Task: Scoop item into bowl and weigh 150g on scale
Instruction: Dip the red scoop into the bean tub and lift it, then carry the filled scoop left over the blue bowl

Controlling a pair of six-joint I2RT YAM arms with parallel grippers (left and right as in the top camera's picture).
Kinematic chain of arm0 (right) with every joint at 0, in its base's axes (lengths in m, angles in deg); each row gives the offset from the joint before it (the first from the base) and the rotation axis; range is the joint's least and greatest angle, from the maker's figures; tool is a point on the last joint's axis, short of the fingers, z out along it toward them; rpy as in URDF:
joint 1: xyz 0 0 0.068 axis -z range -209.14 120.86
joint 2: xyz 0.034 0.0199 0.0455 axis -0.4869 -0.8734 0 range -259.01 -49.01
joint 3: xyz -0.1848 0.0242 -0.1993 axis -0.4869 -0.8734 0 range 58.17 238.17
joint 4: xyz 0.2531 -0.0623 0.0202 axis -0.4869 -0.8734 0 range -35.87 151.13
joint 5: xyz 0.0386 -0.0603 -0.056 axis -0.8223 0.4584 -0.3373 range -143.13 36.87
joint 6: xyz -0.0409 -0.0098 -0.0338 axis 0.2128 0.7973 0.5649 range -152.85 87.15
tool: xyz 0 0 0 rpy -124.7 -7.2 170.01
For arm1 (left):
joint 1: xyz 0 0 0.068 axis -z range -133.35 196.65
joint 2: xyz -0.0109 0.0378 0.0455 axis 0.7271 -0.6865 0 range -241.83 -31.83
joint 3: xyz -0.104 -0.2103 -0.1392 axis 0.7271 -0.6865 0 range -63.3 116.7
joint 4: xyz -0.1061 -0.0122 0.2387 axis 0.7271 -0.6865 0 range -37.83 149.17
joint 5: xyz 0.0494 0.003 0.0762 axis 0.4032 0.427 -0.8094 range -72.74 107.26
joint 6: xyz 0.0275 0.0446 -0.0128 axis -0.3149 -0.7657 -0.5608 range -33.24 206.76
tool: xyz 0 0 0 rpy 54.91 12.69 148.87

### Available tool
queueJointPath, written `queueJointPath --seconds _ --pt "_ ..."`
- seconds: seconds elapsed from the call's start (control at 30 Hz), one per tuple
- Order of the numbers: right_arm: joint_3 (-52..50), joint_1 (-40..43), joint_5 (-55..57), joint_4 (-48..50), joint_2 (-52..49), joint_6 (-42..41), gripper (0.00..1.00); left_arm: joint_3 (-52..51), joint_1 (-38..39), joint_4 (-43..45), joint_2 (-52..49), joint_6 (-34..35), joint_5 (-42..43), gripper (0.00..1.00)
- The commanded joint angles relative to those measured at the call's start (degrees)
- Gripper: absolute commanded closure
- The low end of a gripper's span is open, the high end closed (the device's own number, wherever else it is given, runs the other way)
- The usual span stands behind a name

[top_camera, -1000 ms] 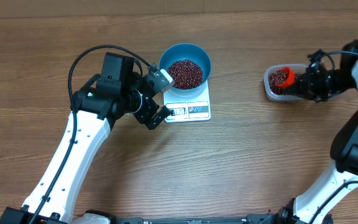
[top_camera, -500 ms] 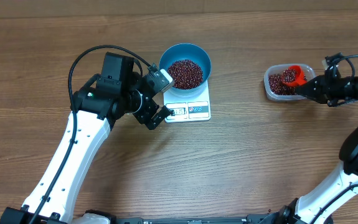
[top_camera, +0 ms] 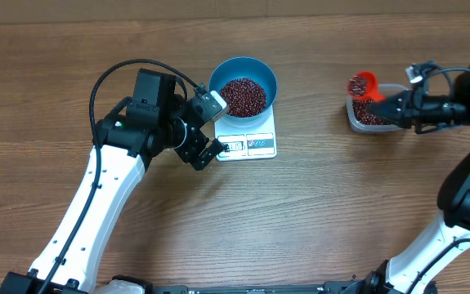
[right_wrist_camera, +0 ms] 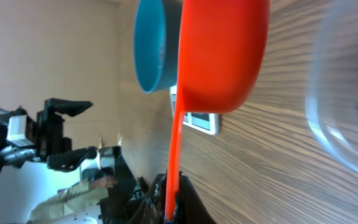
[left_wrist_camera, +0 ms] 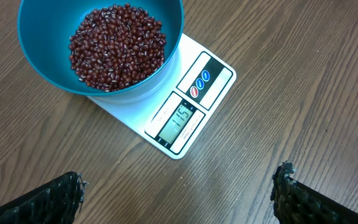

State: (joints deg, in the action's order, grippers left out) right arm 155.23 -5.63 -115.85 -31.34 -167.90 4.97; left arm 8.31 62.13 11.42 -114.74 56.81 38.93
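Our right claw (top_camera: 400, 104) gripped an orange scoop (top_camera: 369, 79) of beans (top_camera: 355, 85), upper right; left claw (left_wrist_camera: 177, 198) gaped empty.

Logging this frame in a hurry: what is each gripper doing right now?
Left gripper: open, holding nothing.
Right gripper: shut on the handle of the red scoop.

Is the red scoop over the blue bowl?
No, the red scoop hangs at the edge of the clear tub, well apart from the blue bowl on the scale.
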Motion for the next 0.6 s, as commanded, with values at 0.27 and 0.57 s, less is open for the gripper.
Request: queueJointPath --seconds 0.27,0.57 --pt "1.1 -9.8 -7.7 0.4 -0.6 1.2 0.96 -0.3 -0.1 0.0 -0.2 0.8 0.2 0.01" --pt "7.9 -18.0 -7.0 1.0 -0.6 -4.1 0.96 -0.3 -0.1 0.0 -0.2 0.8 0.2 0.00"
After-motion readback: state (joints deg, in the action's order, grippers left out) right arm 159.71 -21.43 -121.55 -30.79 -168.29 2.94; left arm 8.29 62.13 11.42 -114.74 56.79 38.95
